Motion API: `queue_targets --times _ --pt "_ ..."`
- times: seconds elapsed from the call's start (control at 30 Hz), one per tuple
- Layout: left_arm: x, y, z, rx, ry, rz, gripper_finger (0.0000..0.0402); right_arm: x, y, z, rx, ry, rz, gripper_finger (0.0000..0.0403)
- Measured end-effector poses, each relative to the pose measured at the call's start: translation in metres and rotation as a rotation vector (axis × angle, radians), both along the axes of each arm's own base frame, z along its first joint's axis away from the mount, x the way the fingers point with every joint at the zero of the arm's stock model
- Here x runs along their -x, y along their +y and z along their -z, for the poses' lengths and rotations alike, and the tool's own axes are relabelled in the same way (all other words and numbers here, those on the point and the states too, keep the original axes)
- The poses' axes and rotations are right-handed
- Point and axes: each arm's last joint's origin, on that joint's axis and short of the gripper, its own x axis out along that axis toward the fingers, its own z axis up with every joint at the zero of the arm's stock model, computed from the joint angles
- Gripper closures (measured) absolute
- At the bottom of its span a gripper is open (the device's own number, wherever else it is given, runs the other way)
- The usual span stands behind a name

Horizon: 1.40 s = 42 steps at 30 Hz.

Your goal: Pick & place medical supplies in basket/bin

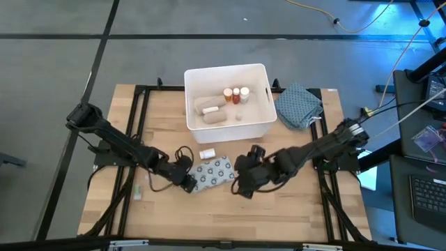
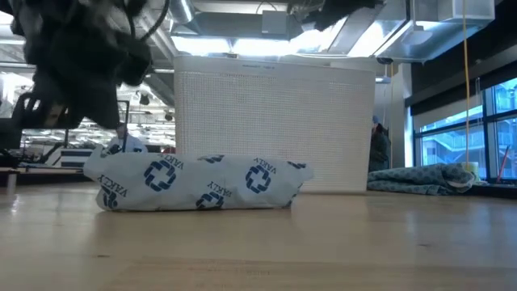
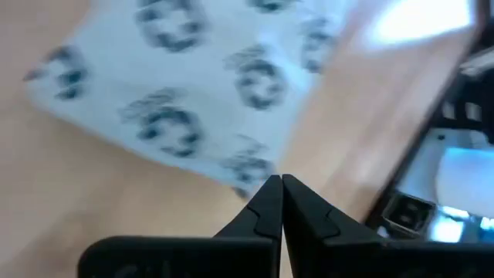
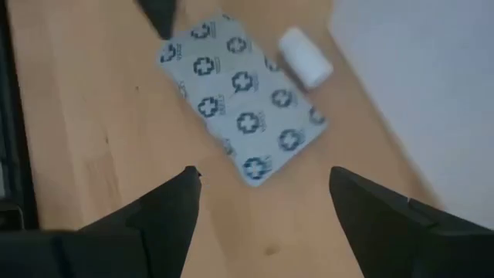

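A flat grey packet printed with dark crosses lies flat on the wooden table, in front of the white bin. A small white bottle lies on its side between packet and bin. In the bin lie three small bottles and pale rolls. My left gripper is shut, its tips at the packet's near-left edge. My right gripper hangs open above the table, right of the packet, with nothing between its fingers. My left gripper has its shut fingertips at the packet's near-left edge, slanting down from the table's left. Whether they touch the packet, I cannot tell.
A blue-grey patterned cloth lies bunched right of the bin, at the table's far right. In the low view the bin wall stands close behind the packet. Bare wood shows along the table's near edge.
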Motion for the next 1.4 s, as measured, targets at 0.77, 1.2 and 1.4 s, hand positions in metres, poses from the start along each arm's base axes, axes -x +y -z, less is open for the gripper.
queue_targets --times 0.77,1.2,1.4 --pt "0.0 0.034 0.012 -0.509 0.171 -0.036 0.04 -0.053 0.049 0.086 -0.418 -0.076 0.415 0.0116" --pt "-0.015 0.006 0.031 -0.315 0.114 0.074 0.0399 -0.055 0.057 0.118 -0.47 -0.001 0.566 0.0116" --pt "-0.013 -0.012 0.03 -0.25 0.056 0.066 0.0399 -0.029 0.053 0.101 -0.382 0.141 0.566 0.0116"
